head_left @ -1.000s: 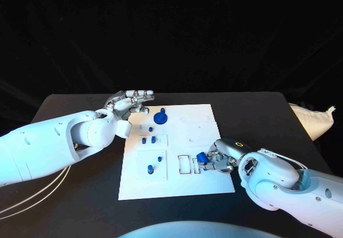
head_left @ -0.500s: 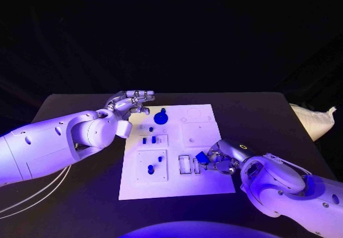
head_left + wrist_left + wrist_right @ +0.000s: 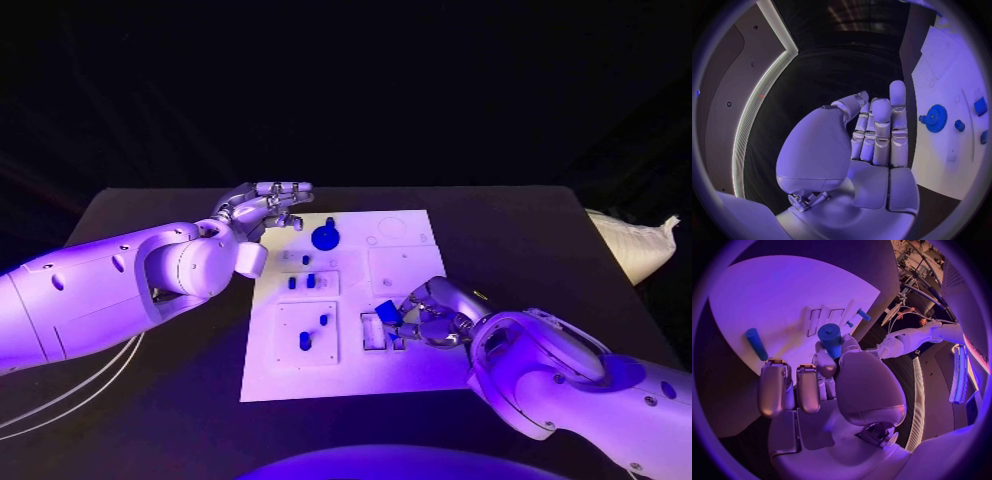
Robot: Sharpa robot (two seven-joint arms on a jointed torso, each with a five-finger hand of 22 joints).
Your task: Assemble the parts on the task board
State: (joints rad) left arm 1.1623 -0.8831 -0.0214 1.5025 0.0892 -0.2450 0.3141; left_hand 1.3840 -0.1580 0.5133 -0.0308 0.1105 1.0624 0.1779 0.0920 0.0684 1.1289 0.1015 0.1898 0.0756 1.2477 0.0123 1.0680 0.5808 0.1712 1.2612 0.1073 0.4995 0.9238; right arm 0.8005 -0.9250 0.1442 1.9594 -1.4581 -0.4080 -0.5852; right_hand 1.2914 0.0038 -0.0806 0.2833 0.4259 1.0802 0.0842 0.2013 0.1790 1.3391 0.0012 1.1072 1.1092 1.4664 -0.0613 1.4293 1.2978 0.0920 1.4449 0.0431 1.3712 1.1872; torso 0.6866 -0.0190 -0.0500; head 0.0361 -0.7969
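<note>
Right wrist view shows our right hand [image 3: 826, 385] pinching a small blue peg [image 3: 830, 335] between thumb and a finger, the other fingers [image 3: 774, 385] loosely extended. From the head view, that hand [image 3: 428, 318] hovers over the near right part of the white board [image 3: 407, 375], the peg [image 3: 387, 311] just above the pair of narrow slots [image 3: 381, 332]. To seat it well, we judge we should square the peg to a slot and lower it straight, easing the pinch only once it bears. Other blue parts stand further left on the board, and a blue gear [image 3: 326, 238] sits near the far edge. Our left hand [image 3: 270, 203] holds nothing, fingers together and gently curved, raised beside the board's far left corner over the dark surface [image 3: 144, 215].
</note>
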